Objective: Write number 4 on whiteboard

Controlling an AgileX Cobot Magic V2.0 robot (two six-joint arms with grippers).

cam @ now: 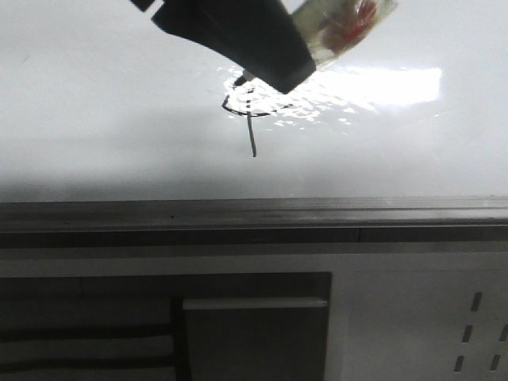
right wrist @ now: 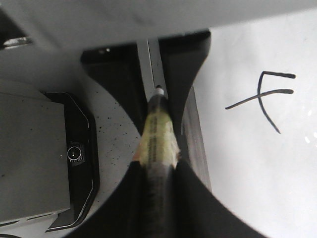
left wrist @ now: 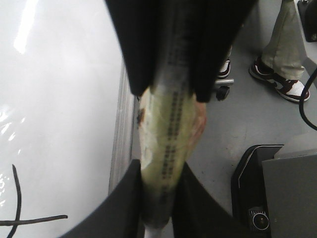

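1. The whiteboard point(cam: 95, 95) fills the upper part of the front view, glossy white, with a grey metal edge rail point(cam: 254, 214) along its near side and a bright rectangular light reflection point(cam: 381, 86) to the right.
2. The number 4 point(cam: 248, 119) sits near the middle of the board in thin dark strokes: an angular top and a long stem running toward the rail. Its top is partly hidden by glare and by the pincer above it.
3. One dark pincer point(cam: 262, 63) reaches in from the top of the front view, its tip just over the figure; which arm it is cannot be told there.
4. The left pincer point(left wrist: 163, 218) is clamped on a tape-wrapped marker point(left wrist: 171, 129).
5. The right pincer point(right wrist: 158, 163) likewise grips the same taped marker point(right wrist: 157, 134), its far end between the left pincer's fingers.
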